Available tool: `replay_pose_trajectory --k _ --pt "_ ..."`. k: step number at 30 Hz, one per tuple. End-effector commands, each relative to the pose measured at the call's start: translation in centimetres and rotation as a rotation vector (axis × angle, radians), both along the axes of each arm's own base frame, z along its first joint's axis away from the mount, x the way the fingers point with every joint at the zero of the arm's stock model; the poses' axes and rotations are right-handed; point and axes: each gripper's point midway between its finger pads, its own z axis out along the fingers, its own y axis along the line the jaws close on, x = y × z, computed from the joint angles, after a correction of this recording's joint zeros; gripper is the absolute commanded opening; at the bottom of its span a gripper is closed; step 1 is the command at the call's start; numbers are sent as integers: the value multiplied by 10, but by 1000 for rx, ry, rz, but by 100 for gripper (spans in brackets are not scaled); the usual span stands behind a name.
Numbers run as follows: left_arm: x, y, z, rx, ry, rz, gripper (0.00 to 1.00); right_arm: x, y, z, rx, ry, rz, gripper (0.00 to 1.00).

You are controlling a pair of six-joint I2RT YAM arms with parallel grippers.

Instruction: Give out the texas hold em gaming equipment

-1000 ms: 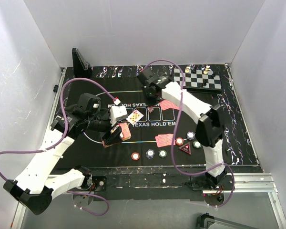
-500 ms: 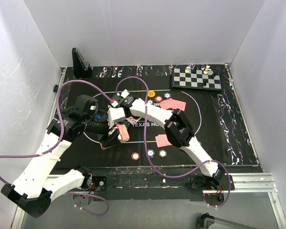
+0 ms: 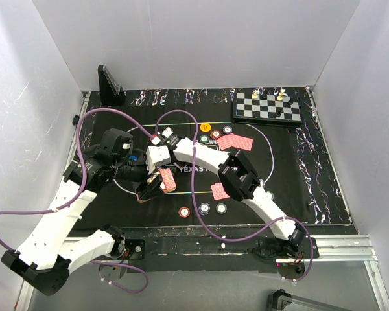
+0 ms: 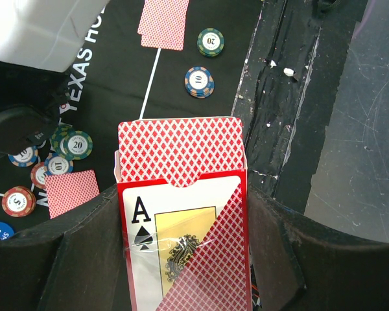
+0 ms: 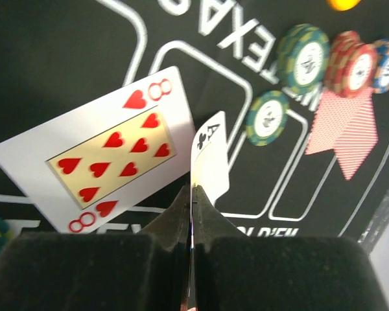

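My left gripper is shut on a red-backed card box with an ace of spades on its face, and holds it above the mat's near left part. My right gripper is shut on one card, an ace of clubs seen edge-on, just above the mat. An eight of hearts lies face up beside it. In the top view the right gripper sits close to the left gripper. Poker chips and red-backed cards lie beyond.
Chips and two red-backed cards lie near the mat's front edge. A yellow button and two red cards lie at the far centre. A chessboard is back right, a black stand back left.
My right arm has swung from the far centre to the left across the mat and now covers the eight of hearts in the top view. The left gripper with the box has barely moved.
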Motion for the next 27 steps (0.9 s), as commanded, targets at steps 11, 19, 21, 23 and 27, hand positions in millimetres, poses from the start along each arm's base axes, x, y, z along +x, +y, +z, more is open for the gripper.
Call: replay_pose_trajectory --k 11,19,21,23,27 --pt "0 -5 21 -59 -52 -14 21 -40 28 -29 267 197 -57 25" --pt "0 -5 20 -60 -57 -14 21 -51 40 -26 356 277 -35 42" --pt "0 -5 20 -61 -59 -14 21 -53 40 -24 368 287 -32 47" --pt "0 -5 20 -58 -58 -14 21 -54 42 -20 384 292 -22 49" --pt "1 -5 20 -58 -61 -13 21 -56 41 -16 393 293 -7 55"
